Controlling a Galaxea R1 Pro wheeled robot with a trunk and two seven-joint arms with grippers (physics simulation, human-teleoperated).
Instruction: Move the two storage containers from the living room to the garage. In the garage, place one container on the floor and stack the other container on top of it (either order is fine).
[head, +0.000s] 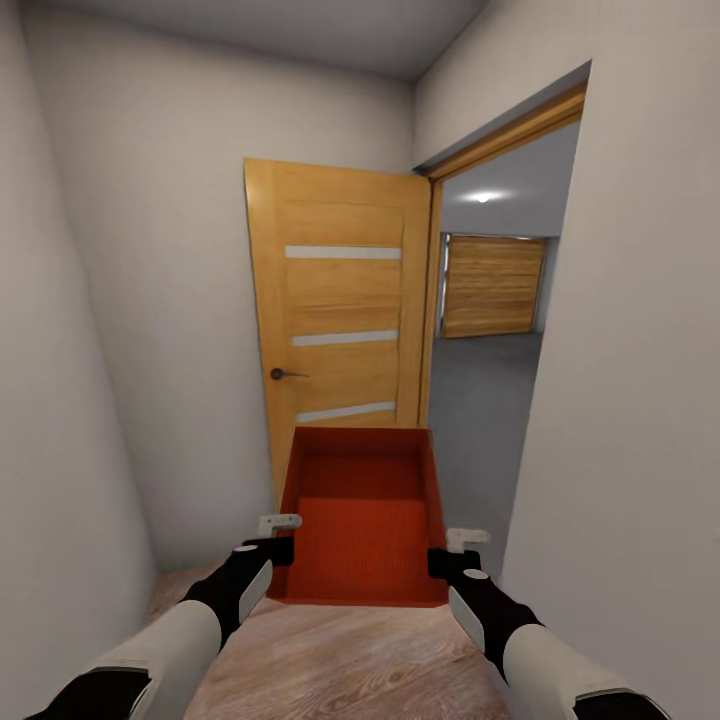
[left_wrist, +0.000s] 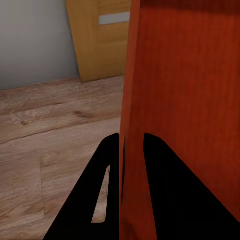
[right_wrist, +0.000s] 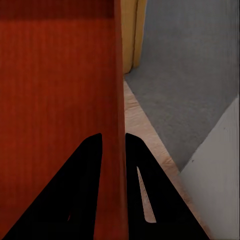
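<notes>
One storage container (head: 362, 530), red-orange and open-topped, is carried at six o'clock in the head view, clear of the wood plank floor (head: 350, 660), with the left tool (head: 268, 548) clamped on its nine-o'clock wall and the right tool (head: 452, 562) on its three-o'clock wall. Both forearms reach forward, roughly level and parallel, wrists turned inward toward the bin. Ahead at twelve o'clock an open wooden door (head: 335, 330) stands swung against the wall, and at one o'clock the doorway gives onto the garage, with its grey concrete floor (head: 480, 400) and a wooden garage door (head: 492, 285) beyond. In the left wrist view, the left tool's black fingers (left_wrist: 107, 170) straddle the thin red wall, pinching it from both sides. In the right wrist view, the right tool's fingers (right_wrist: 85, 170) likewise sandwich the opposite wall, with the concrete floor and a white wall corner (right_wrist: 220, 160) close by. Judging from this, the risk is the narrow turn: the bin or right elbow could clip the door frame (head: 432, 300), and a knock might twist the thin walls out of either pinch.
</notes>
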